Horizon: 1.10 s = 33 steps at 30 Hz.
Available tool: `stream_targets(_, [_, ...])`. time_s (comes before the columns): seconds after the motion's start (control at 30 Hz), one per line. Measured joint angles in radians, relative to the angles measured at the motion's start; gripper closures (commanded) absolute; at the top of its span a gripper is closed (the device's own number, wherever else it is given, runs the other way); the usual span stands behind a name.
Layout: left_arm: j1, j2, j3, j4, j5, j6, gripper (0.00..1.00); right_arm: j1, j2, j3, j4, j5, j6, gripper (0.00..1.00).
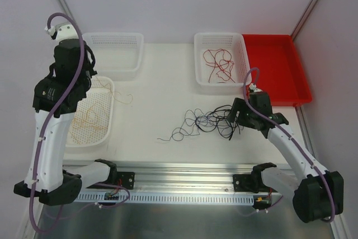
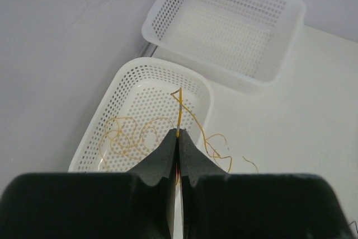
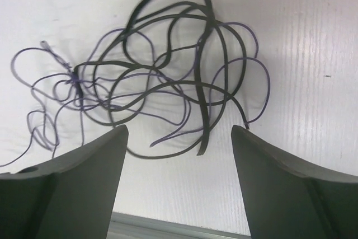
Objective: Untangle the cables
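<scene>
The black and purple cables [image 3: 162, 82] are seen tangled in thin, loose loops on the white table [image 1: 162, 93], and the right gripper [image 3: 179, 132] is held over them with its fingers spread wide. A curly yellow-orange cable [image 2: 179, 113] is pinched in the closed left gripper [image 2: 177, 135] above a perforated white basket [image 2: 159, 64]. Red cables [image 1: 219, 64] are coiled in another basket [image 1: 221, 36].

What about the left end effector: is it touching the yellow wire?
Touching. Left wrist view: the left end effector is shut, pinching the yellow wire.
</scene>
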<state>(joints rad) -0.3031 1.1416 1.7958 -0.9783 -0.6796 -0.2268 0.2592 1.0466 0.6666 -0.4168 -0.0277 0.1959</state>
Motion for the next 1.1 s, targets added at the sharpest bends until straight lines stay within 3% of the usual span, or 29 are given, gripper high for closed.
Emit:
stream_targets(0.13, [0.09,0.032,-0.043,0.032,0.038,0.014,1.0,0.0,-0.083,0.032,-0.042,-0.032,-0.029,0.11])
stream_targets(0.4, [0.249,0.063,-0.082,0.109,0.079,0.06,1.0,0.0,-0.159,0.048,-0.093,-0.093,-0.067,0.09])
stream_targets(0.63, [0.427,0.039,-0.374,0.25,0.169,0.051,0.99,0.0,-0.153,0.048,-0.098,-0.134,-0.069,0.09])
stream_targets(0.8, [0.498,0.093,-0.581,0.309,0.221,0.014,0.77,0.005,-0.145,0.048,-0.099,-0.146,-0.072,0.09])
stream_targets(0.9, [0.515,0.13,-0.623,0.316,0.245,-0.007,0.42,0.009,-0.145,0.048,-0.101,-0.155,-0.08,0.09])
stream_targets(0.93, [0.514,0.13,-0.629,0.317,0.253,-0.013,0.26,0.011,-0.145,0.048,-0.104,-0.159,-0.082,0.09])
stream_targets(1.03, [0.513,0.111,-0.63,0.337,0.264,-0.03,0.06,0.021,-0.143,0.048,-0.106,-0.168,-0.088,0.09])
stream_targets(1.1, [0.514,0.087,-0.63,0.346,0.279,-0.035,0.01,0.031,-0.136,0.048,-0.107,-0.172,-0.093,0.09])
